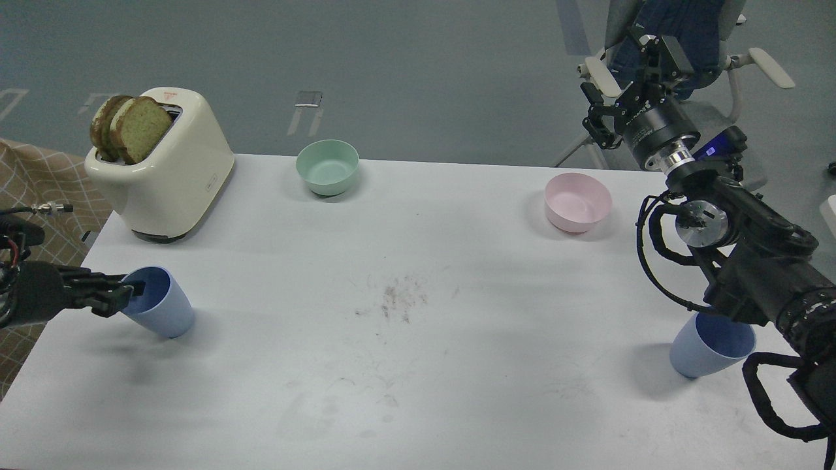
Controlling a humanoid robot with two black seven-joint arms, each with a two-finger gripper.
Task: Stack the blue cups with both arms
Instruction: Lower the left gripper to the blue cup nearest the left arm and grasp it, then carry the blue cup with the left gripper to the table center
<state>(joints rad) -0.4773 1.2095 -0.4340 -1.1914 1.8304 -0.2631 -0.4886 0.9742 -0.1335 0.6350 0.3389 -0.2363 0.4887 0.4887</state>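
Right cup point(710, 348): upright near the table's point(418, 365) right edge toward the front, partly hidden by the right arm point(751, 261) passing above it.
Left cup point(159, 301): near the left edge, upright, base on the table, mouth up.
Left gripper point(124, 294): comes in low from the left edge, at the left cup's rim; one finger seems to reach inside the mouth. Grip seems narrow about the rim, but I cannot tell whether it is clamped.
Right gripper point(643, 72): raised high past the back right corner, well apart from both cups; fingers spread wide, nothing between them.
Toaster point(163, 173): cream, back left corner, two slices of bread point(127, 127) standing up out of it.
Green bowl point(327, 167): back edge, left of centre.
Pink bowl point(578, 202): back right, near the right arm.
Table centre: dark smudges.
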